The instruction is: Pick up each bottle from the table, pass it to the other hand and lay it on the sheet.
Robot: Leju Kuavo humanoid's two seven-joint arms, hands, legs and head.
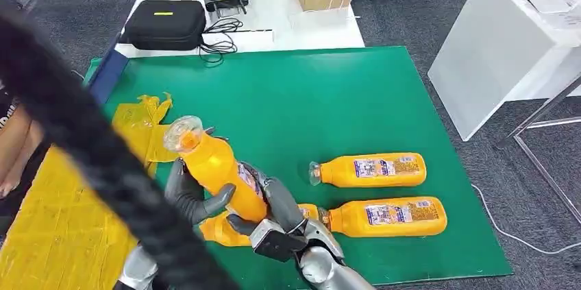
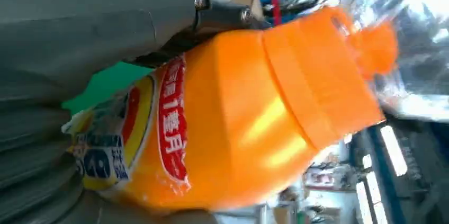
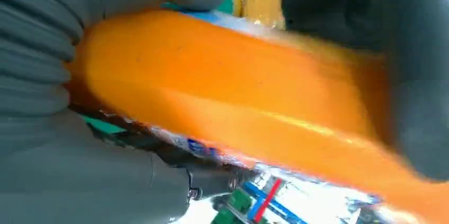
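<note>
orange bottle tilted, three bottles lying

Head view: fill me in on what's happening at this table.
Both robot hands are on one orange bottle, held tilted above the green mat: the left hand and the right hand grip it from opposite sides, mid handover. Two more bottles lie on the mat to the right. The yellow sheet lies to the left.

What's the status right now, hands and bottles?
Left hand and right hand both grip the raised orange bottle, mid-handover. Three more bottles lie on the green mat. Yellow sheet to the left; black cable crosses the view.
</note>
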